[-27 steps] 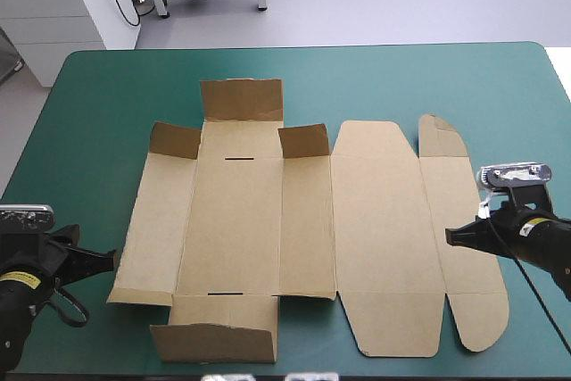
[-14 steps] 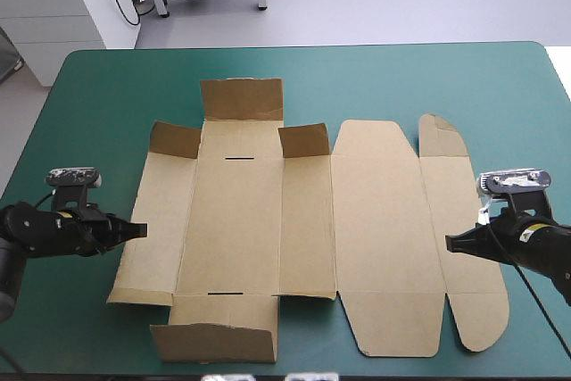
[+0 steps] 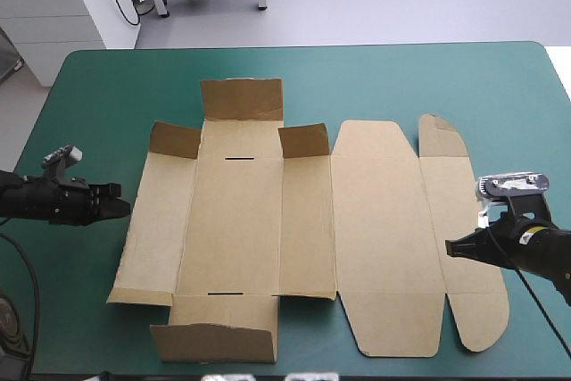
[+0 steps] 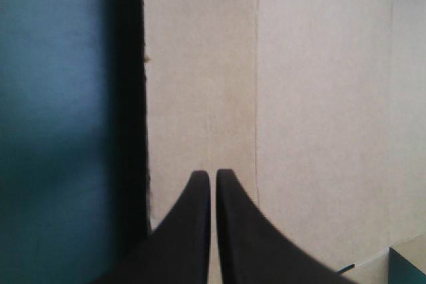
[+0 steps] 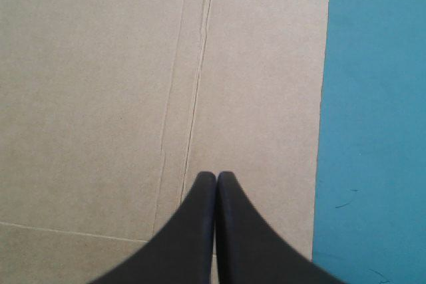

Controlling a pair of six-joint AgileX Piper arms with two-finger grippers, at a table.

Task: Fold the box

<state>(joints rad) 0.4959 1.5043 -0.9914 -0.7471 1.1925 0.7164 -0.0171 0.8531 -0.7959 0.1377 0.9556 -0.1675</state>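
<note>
I judged the job barely begun. The box [image 3: 268, 229] lay as an open brown sheet in the middle of the teal-green cover [image 3: 428, 86], nearly all of it flat. Only the far flap [image 3: 241, 100], the two small tabs [image 3: 174, 140] either side of it and the near flap [image 3: 214, 343] stood up a little along their creases. No wall was raised and tucked, and the broad panels toward the box's right side lay flat, so all the walls were left to do. It was no container yet, and I saw nothing resting on the board. The left gripper [image 3: 123, 206] sat at the box's left edge, its black fingers pressed together with nothing between them. The right gripper [image 3: 451, 246] was over the box's right outer panel, beside a crease, likewise clenched on nothing.
</note>
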